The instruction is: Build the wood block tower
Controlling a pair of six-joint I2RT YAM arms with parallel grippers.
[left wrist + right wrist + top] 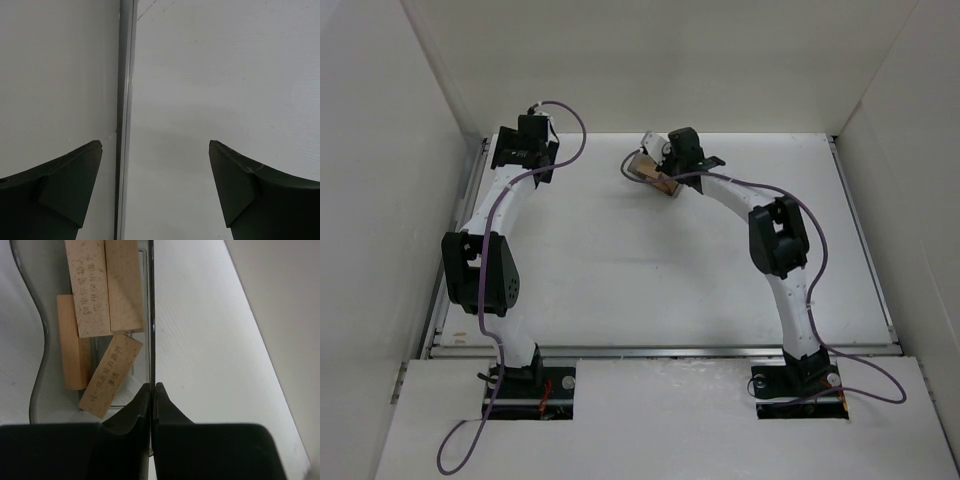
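Several tan wood blocks (90,290) lie loose in a dark translucent grey bin (150,315); some carry printed characters. My right gripper (152,386) is shut on the bin's thin right wall, one finger inside and one outside. From above, the bin (645,168) sits at the back middle of the table with the right gripper (665,170) on it. Over the table's back left, beside the metal edge rail (125,100), my left gripper (155,145) stands open with nothing in it; from above, the left gripper (525,158) is far from the bin. No tower is in view.
White walls (410,150) enclose the table on the left, back and right. Both arm bases stand at the near edge, with purple cables (865,385) trailing beside them.
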